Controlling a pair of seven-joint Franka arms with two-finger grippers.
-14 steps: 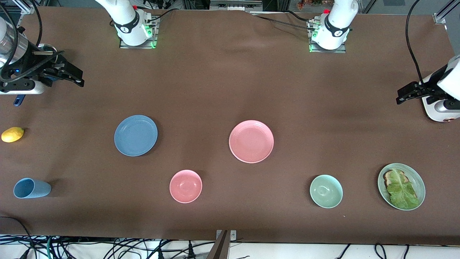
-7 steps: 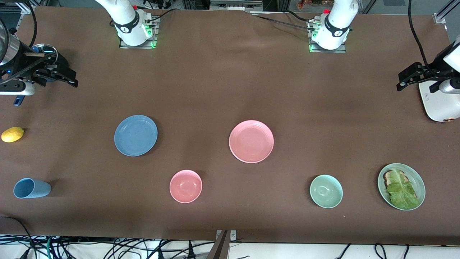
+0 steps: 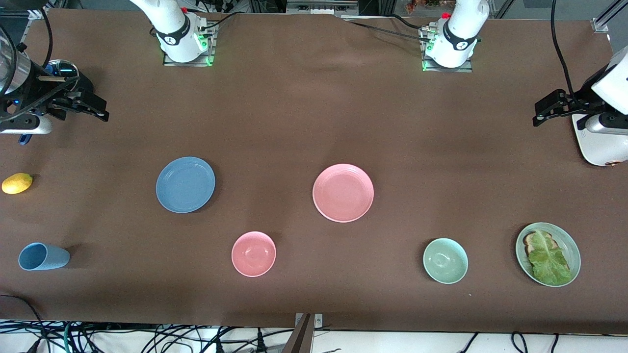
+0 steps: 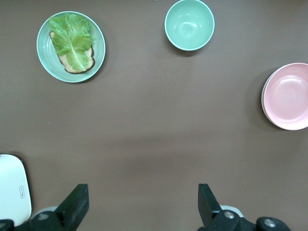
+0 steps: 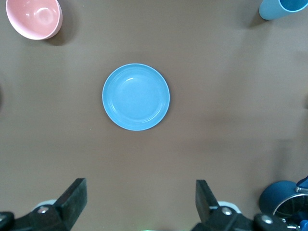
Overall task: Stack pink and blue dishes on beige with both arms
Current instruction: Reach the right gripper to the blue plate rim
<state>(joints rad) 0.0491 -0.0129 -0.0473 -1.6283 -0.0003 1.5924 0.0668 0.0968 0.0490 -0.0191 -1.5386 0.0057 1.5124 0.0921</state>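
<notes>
Lying flat on the brown table [image 3: 304,113], the blue plate [image 3: 185,185] and the pink plate [image 3: 343,192] sit well apart in the middle band, the blue one toward the right arm's end, the pink one near the centre. Both are bare, with nothing on them. No beige plate shows in any view.

Nearer the front edge, a small pink bowl [image 3: 253,254] sits between the two plates, hollow and holding nothing. A pale green bowl [image 3: 445,261] stands toward the left arm's end, also holding nothing. Beside it, closer to that end, a green dish [image 3: 548,254] carries a slice of bread [image 3: 533,240] under a lettuce leaf [image 3: 547,259].

At the right arm's end, a light blue cup [image 3: 43,257] stands upright near the front corner, and a lemon [image 3: 17,183] rests by the end edge. A white device [image 3: 599,139] sits at the edge of the left arm's end.

The right gripper [image 3: 93,109] hangs over the table's right-arm end, its fingers [image 5: 72,198] spread wide and grasping nothing, the blue plate in plain sight under its camera. The left gripper [image 3: 552,109] hangs over the left arm's end near the white device, fingers [image 4: 76,205] likewise spread and released. Nothing lies between either gripper and the plates.
</notes>
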